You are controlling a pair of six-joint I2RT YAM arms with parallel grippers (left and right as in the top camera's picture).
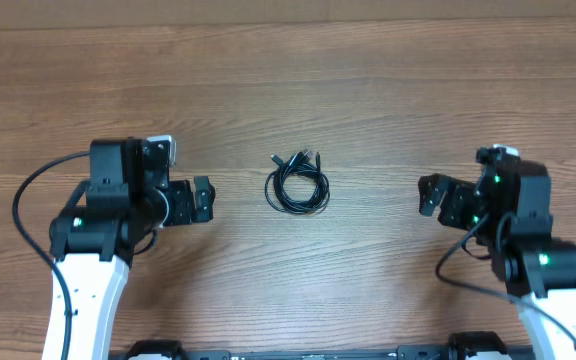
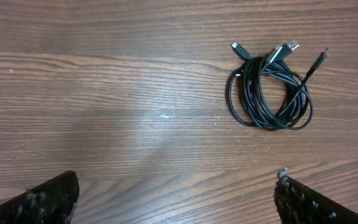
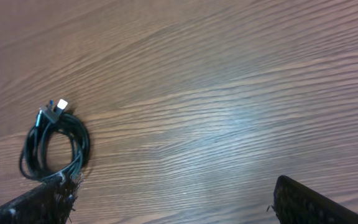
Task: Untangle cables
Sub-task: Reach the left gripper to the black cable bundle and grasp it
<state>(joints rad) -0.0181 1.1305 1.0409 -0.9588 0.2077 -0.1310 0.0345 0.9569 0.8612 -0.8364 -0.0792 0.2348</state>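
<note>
Cables (image 1: 298,186): thin black cords, wound together into one loose coil, with small plugs splayed at the edge away from the arms. They are laid on the wooden bench (image 1: 288,80), between the left claw (image 1: 206,200) and the right claw (image 1: 428,195), well apart from both. Both claws are held spread, with nothing gripped.

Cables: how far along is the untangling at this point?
Nothing done yet: the cables lie in one coiled bundle, plugs bunched together. Nothing in hand: left claw and right claw are open, apart from it on either side. All untangling is left.
</note>
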